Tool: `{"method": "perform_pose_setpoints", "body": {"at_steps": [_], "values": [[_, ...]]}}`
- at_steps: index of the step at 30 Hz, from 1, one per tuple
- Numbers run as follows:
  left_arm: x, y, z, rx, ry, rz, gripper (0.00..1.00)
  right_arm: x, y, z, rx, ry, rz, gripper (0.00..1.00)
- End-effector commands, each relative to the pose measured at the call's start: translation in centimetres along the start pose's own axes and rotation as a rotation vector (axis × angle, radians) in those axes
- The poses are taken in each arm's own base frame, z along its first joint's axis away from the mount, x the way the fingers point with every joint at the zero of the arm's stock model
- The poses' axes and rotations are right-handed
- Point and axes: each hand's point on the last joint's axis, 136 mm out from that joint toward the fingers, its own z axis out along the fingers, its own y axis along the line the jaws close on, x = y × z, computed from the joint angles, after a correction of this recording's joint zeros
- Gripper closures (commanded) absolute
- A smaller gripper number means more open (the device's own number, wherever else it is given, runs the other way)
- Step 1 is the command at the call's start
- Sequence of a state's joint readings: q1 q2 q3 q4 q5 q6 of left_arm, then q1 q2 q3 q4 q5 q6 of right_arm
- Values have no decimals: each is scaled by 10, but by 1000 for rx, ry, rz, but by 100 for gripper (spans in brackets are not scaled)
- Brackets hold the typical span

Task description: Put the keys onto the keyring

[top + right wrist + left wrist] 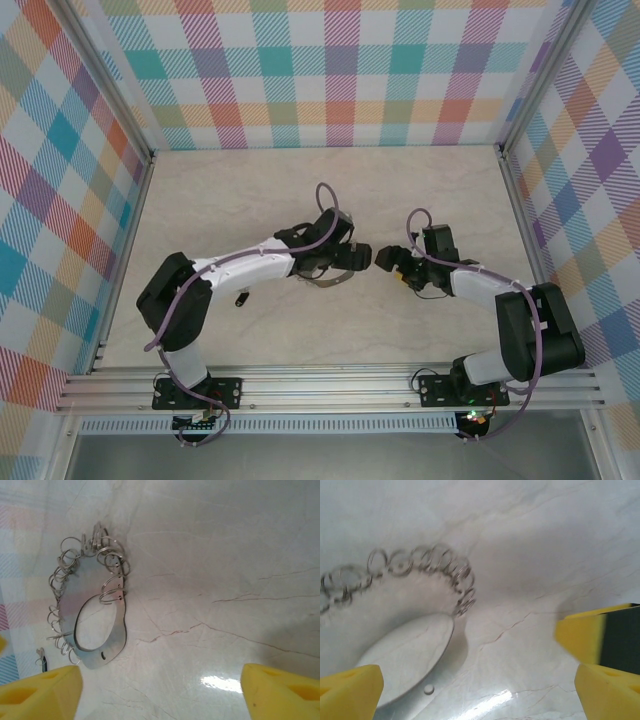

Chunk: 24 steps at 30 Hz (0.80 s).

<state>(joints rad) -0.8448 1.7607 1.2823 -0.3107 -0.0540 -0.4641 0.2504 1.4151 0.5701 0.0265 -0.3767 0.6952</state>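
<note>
The keyring (118, 630) is a flat silver hoop with several small wire rings along its edge, lying flat on the marble table. In the top view the keyring (330, 282) pokes out from under my left gripper (352, 262). My left gripper (480, 695) hovers over the table just right of the keyring (434, 682), open, nothing between its yellow fingertips (350, 692). My right gripper (392, 265) faces it from the right. This right gripper (160, 695) is open and empty, the hoop ahead to its left. A tiny dark key (241, 298) lies left of the hoop beside the left arm; the key (42, 661) is apart from the ring.
A yellow and black finger of the right gripper (600, 635) shows close at the right of the left wrist view. Checked walls on aluminium posts (150, 160) enclose the table on three sides. Bare marble (330, 190) lies beyond both grippers.
</note>
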Motion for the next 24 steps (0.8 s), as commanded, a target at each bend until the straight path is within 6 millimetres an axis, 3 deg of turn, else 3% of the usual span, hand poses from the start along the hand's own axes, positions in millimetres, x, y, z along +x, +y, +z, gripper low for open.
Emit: {"method": "perform_pose_setpoints", "body": {"at_steps": [1,3,6,10,14,17,24], "values": [[-6,12,5,-28,56,127,4,-8,-6,-8,65,-52,-19,8],[-7,16,14,-26,85,157,6,-9,-15,-15,121,-72,-18,0],[-4,20,24,-16,128,212,15,-8,-25,-25,164,-90,-36,0],[8,17,34,13,191,273,38,0,-36,-34,198,-97,-49,0],[16,11,45,48,235,283,54,10,-45,-35,201,-86,-34,1],[19,6,53,77,257,272,59,15,-49,-33,199,-77,-26,2],[20,6,69,67,268,247,61,17,-52,-33,207,-77,-20,2]]}}
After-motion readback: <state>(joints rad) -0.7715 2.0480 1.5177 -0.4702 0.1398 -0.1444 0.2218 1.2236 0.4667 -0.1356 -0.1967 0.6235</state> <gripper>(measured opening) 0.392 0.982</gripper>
